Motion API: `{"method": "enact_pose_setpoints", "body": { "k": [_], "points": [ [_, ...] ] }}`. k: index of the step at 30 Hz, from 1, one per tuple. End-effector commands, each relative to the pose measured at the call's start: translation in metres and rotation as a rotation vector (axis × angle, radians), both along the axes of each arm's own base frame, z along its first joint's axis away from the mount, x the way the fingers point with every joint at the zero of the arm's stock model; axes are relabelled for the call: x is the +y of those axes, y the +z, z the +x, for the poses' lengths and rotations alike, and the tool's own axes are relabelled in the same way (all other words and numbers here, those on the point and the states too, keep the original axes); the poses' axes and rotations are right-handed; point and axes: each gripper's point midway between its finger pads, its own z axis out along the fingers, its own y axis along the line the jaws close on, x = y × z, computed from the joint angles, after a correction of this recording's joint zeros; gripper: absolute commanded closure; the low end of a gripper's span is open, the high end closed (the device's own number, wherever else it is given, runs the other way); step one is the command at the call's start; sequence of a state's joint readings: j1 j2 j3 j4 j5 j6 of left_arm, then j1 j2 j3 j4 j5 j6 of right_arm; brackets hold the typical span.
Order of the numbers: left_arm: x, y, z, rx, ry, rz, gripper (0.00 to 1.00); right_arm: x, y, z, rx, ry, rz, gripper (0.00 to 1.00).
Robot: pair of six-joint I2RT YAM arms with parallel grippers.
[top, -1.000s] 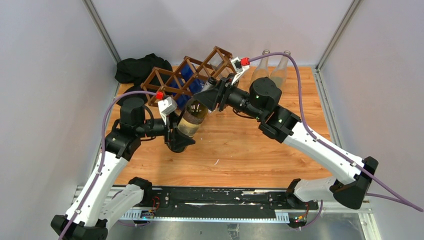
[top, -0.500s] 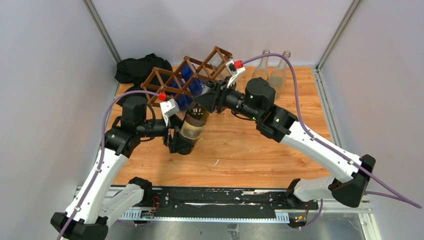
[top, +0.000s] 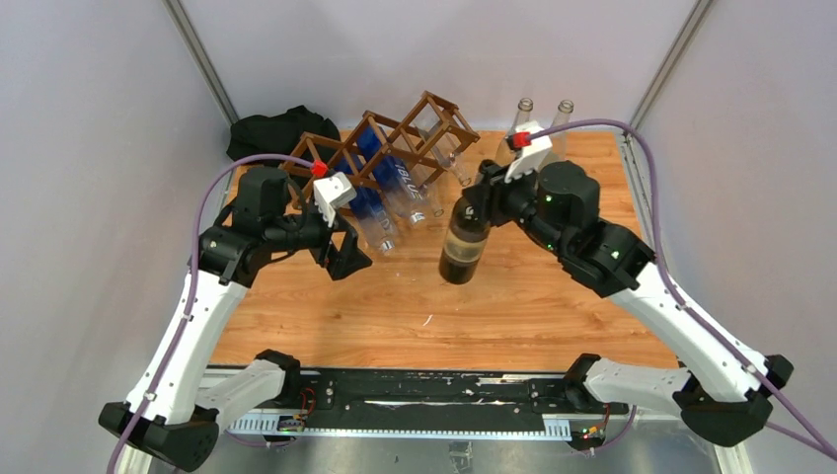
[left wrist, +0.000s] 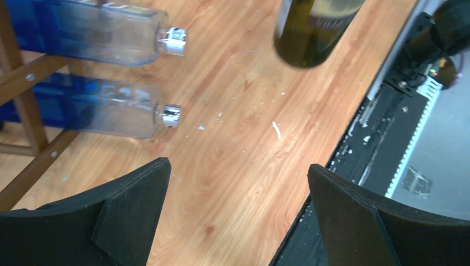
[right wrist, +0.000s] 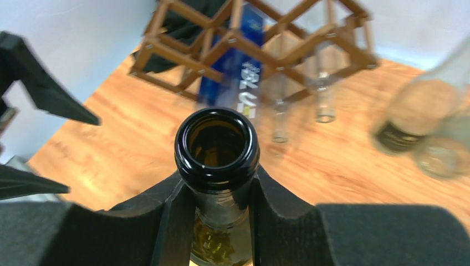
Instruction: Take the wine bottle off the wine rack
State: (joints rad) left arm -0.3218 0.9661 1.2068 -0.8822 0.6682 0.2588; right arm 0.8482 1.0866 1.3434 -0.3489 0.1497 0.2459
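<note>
The dark green wine bottle (top: 464,245) hangs upright by its neck, clear of the rack and above the table's middle. My right gripper (top: 481,205) is shut on its neck; in the right wrist view the fingers (right wrist: 177,221) clamp below the open mouth (right wrist: 217,143). The bottle's base shows in the left wrist view (left wrist: 310,30). The brown lattice wine rack (top: 380,148) stands at the back left, holding blue and clear bottles (top: 395,188). My left gripper (top: 345,259) is open and empty, just in front of the rack, left of the wine bottle.
Two clear bottles (top: 538,123) stand upright at the back right, just behind my right wrist. A black cloth (top: 271,133) lies behind the rack at the back left. The black rail (top: 424,390) runs along the near edge.
My left gripper has let go of the wine bottle's base and drawn back left. My right gripper has carried the bottle right, away from the rack, and turned it upright.
</note>
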Motion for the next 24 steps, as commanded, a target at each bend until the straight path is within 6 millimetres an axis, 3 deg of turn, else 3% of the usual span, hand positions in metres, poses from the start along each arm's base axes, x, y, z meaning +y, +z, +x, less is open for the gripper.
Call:
{"method": "enact_pose_setpoints", "body": {
  "k": [1, 5, 10, 17, 24],
  "points": [
    [0.018, -0.004, 0.021, 0.029, 0.126, 0.065, 0.0, -0.058, 0.019, 0.027, -0.104, -0.203, -0.045, 1.0],
    [0.032, -0.003, 0.041, 0.047, 0.208, 0.072, 0.0, -0.087, 0.009, 0.054, -0.102, -0.309, -0.109, 1.0],
    [0.061, -0.013, 0.072, 0.031, 0.304, 0.162, 0.0, -0.107, -0.008, 0.091, -0.077, -0.393, -0.141, 1.0],
    [0.109, -0.027, 0.133, -0.052, 0.463, 0.284, 0.0, -0.111, -0.029, 0.13, -0.042, -0.423, -0.149, 1.0],
    [0.121, -0.043, 0.171, -0.117, 0.451, 0.358, 0.0, -0.117, -0.052, 0.159, -0.019, -0.453, -0.172, 1.0]
  ]
}}
